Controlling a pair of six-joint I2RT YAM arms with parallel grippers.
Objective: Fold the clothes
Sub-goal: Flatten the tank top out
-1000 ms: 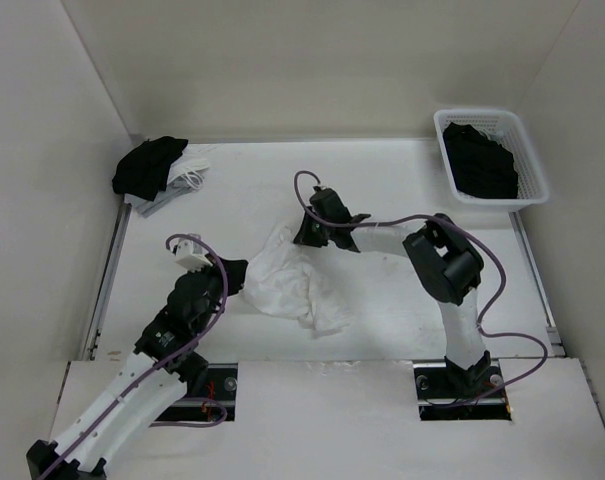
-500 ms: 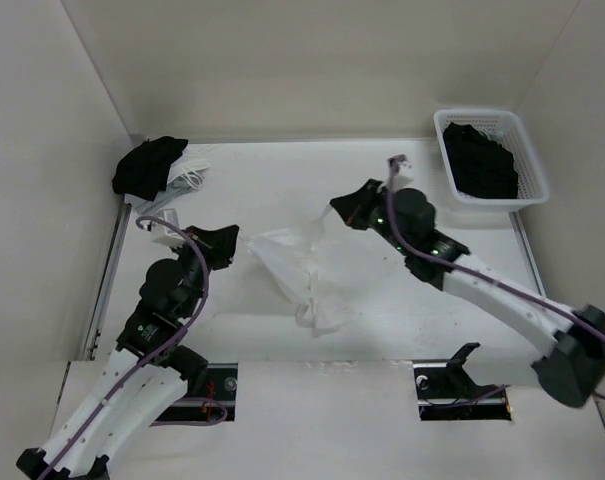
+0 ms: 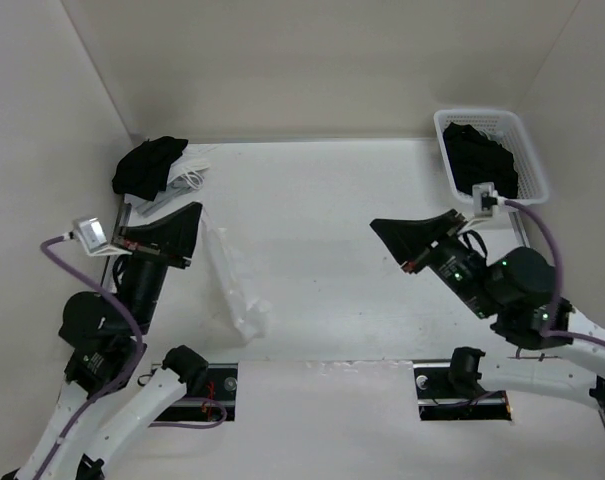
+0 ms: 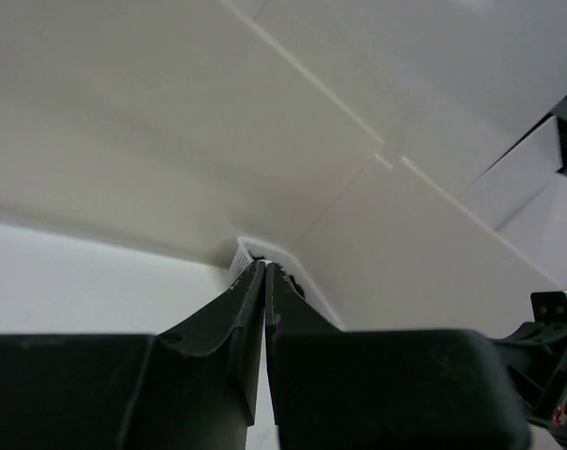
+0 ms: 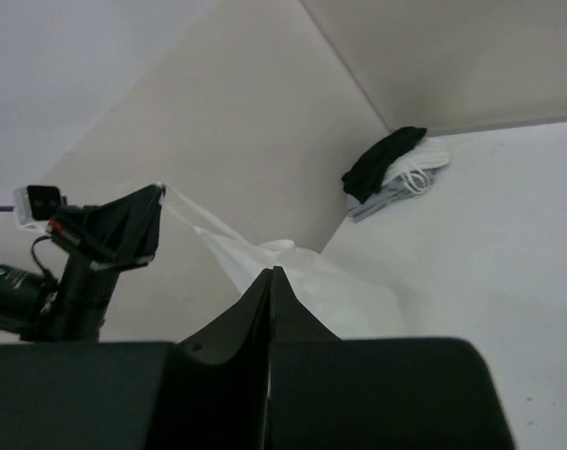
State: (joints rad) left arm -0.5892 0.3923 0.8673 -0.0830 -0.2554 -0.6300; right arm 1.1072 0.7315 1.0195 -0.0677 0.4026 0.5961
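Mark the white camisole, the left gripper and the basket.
white camisole [image 3: 240, 300], top view, lower part of the hanging fabric.
left gripper [image 4: 265, 267], left wrist view, between the tips of the shut fingers, where they pinch the fabric's edge.
basket [image 3: 536, 162], top view, right rim.

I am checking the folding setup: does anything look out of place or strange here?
The white top hangs crumpled from the left jaws alone, on the left. The right jaws are raised and shut, apparently on nothing, so the top is not spread for folding.
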